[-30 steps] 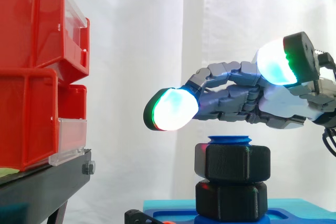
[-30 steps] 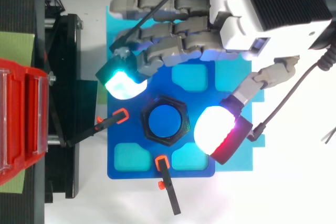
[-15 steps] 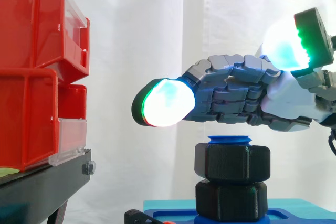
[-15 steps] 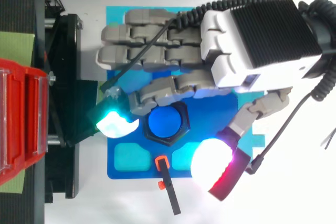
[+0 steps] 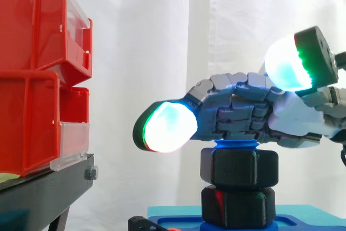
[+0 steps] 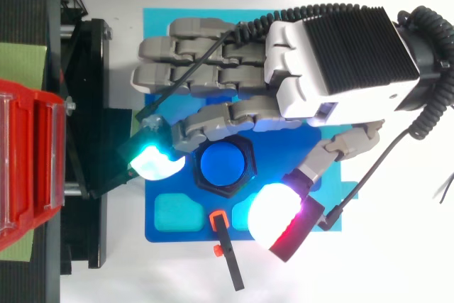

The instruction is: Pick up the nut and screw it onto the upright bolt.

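Nearest, at the bottom centre of the side view, the black nut already sits on the upright blue bolt. It is threaded only near the top, with the bolt's tip just showing above it and a second black hex piece directly beneath. Both rise from the blue plate.

Right above them is the hand, reaching in from the right edge. It is spread and holds nothing. The fingers stretch out almost straight towards the left, one glowing fingertip hanging past the nut, and the thumb is lifted well apart at the upper right.

A moment ago there was a clear gap between the fingers and the bolt's tip. Now the hand has sunk, and their underside seems to touch that tip. From above, one finger lies along the nut's upper edge, and the thumb's pad has drawn in nearer its lower right corner.

I read this as the hand settling to take hold for a turn. The pick-up looks done, with most of the screwing down still left.

Farther off, at the left edge, the red bins stand on the black stand, with the white curtain behind everything.
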`<state>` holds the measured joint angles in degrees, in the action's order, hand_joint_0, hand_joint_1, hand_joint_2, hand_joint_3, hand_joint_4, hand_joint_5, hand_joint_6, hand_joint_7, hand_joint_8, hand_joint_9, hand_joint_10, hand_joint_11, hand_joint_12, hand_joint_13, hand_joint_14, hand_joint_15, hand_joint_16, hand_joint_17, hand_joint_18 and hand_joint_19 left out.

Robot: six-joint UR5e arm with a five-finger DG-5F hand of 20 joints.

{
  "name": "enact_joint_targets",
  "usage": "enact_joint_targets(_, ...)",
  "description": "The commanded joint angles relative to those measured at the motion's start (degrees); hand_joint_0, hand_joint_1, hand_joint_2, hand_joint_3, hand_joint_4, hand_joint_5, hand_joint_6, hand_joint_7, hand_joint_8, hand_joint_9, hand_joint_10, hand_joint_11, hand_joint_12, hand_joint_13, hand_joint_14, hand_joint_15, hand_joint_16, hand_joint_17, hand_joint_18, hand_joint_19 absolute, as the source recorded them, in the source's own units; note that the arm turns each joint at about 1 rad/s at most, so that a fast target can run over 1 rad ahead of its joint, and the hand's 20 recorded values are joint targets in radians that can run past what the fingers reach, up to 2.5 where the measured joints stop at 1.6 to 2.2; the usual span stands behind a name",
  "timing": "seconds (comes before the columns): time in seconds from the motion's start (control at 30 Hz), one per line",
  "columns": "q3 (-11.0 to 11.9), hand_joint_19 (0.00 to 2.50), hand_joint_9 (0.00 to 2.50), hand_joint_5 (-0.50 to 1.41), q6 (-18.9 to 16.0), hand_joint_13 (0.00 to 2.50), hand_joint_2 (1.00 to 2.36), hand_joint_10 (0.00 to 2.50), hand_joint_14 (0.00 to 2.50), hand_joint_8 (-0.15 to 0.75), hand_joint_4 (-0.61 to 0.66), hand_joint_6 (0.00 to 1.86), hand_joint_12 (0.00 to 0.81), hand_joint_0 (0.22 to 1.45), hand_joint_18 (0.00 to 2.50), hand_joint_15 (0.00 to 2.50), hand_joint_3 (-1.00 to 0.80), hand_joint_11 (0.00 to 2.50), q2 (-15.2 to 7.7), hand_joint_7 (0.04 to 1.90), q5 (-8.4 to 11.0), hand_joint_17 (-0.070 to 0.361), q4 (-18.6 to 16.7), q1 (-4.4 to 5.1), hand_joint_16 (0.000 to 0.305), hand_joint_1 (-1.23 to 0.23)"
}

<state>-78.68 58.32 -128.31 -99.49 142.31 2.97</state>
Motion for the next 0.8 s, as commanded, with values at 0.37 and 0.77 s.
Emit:
enact_joint_targets(0.37, -2.18, 0.0, 0.0, -0.16, -0.22, 0.0, 1.0, 0.0, 0.0, 0.205, 0.14, 0.5, 0.364, 0.4, 0.0, 0.0, -0.5, 0.0, -0.01, 0.7, 0.0, 0.139, -4.67, -0.07, 0.062, -0.07)
enact_joint_targets(0.77, -2.18, 0.0, 0.19, -0.1, -0.05, 0.0, 1.0, 0.0, 0.0, 0.25, 0.23, 0.5, 0.359, 0.42, 0.0, 0.0, -0.5, 0.0, -0.01, 0.85, -0.27, 0.126, -4.76, -0.33, 0.056, -0.15)
